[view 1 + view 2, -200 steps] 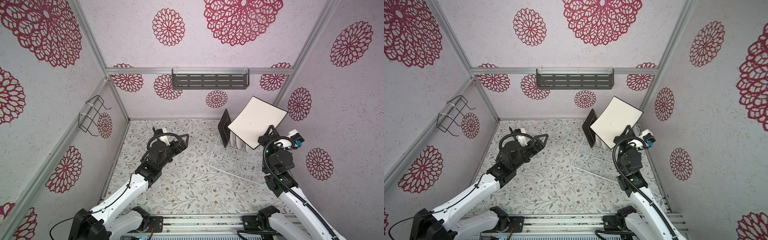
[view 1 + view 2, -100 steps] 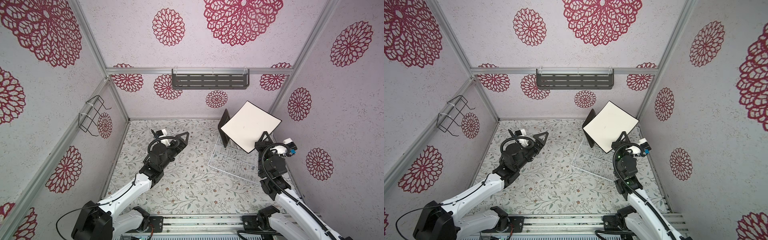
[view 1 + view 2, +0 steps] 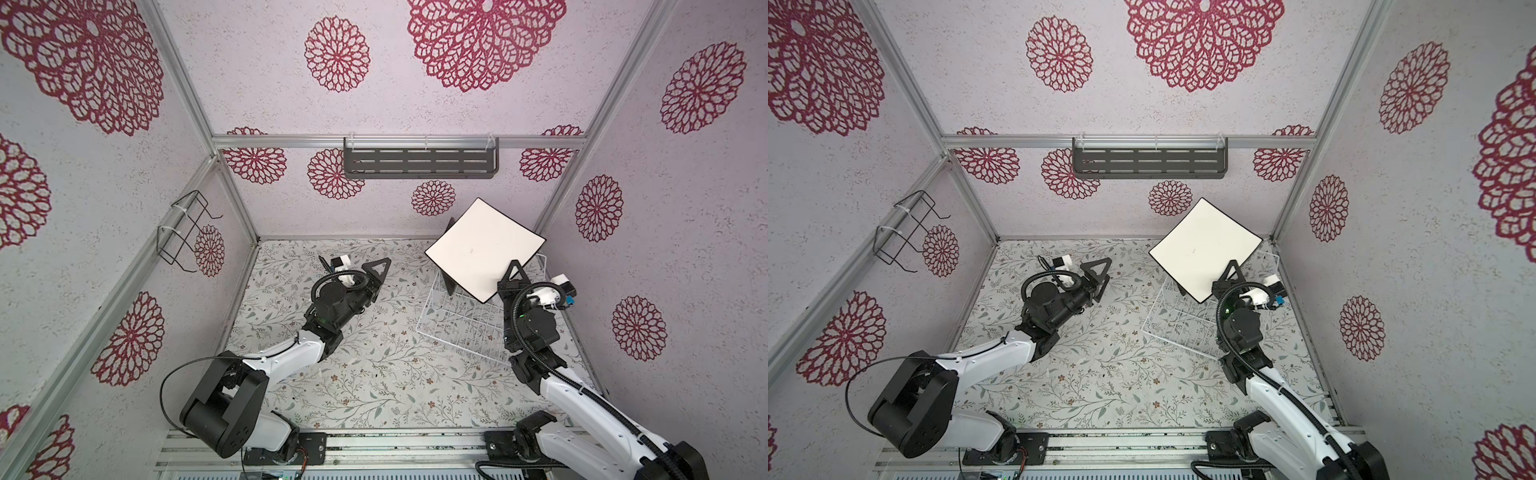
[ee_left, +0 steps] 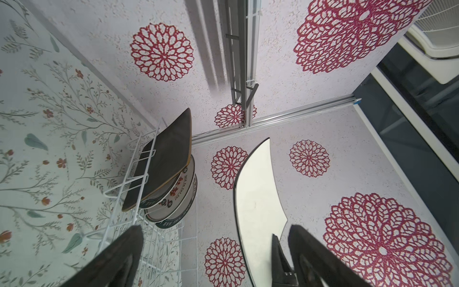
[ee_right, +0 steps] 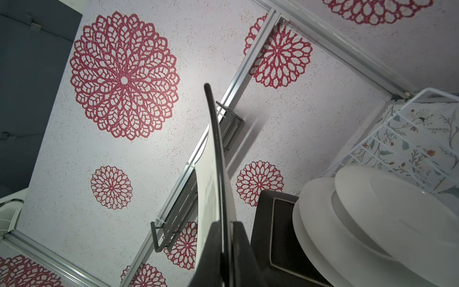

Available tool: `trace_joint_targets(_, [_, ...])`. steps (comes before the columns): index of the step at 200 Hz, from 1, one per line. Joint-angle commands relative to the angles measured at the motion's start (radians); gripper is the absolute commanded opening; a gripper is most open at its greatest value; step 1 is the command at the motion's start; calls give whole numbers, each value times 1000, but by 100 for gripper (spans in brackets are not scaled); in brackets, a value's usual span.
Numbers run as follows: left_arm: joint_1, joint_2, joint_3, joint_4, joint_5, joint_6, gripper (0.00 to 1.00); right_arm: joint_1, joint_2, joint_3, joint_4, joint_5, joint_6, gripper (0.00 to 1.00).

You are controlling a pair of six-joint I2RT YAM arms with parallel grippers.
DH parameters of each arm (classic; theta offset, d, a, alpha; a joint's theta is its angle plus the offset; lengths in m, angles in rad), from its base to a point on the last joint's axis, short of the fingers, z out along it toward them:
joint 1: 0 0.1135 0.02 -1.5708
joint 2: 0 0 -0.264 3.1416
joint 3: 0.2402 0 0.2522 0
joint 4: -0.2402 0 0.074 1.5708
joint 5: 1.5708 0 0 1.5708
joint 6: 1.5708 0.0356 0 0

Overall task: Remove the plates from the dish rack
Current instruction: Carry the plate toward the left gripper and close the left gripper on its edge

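Note:
My right gripper [image 3: 514,272] [image 3: 1230,271] [image 5: 227,225] is shut on an edge of the square white plate with a dark edge [image 3: 484,249] [image 3: 1204,245] [image 4: 258,198] [image 5: 214,159]. It holds the plate tilted in the air above the white wire dish rack [image 3: 457,328] [image 3: 1183,328] [image 4: 137,159] [image 5: 397,134]. A square black plate [image 4: 164,159] [image 5: 275,231] and round white plates [image 4: 182,185] [image 5: 372,211] stand upright in the rack. My left gripper [image 3: 376,270] [image 3: 1098,268] [image 4: 214,229] is open and holds nothing, left of the rack, pointing towards it.
A dark grey slotted shelf [image 3: 419,162] hangs on the back wall above the rack. A small black wire holder [image 3: 183,228] is fixed to the left wall. The rack sits in the back right corner, close to both walls.
The right gripper has carried the white plate leftward, away from the right wall, and turned it. The left gripper has shifted slightly towards the rack.

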Motion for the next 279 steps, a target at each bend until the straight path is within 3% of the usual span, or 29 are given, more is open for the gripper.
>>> trace_joint_targets(1, [-17,42,35,123,19,-32,93,35,1,59,322,8,69,0])
trace_joint_targets(180, [-85,169,61,262,-33,-87,86,230,333,201,588,70,9,0])
trace_joint_targets(209, [-85,195,53,313,-38,-119,83,277,379,203,692,123,-23,0])
trace_joint_targets(279, [-85,192,49,328,-47,-120,75,354,433,229,739,184,-73,0])
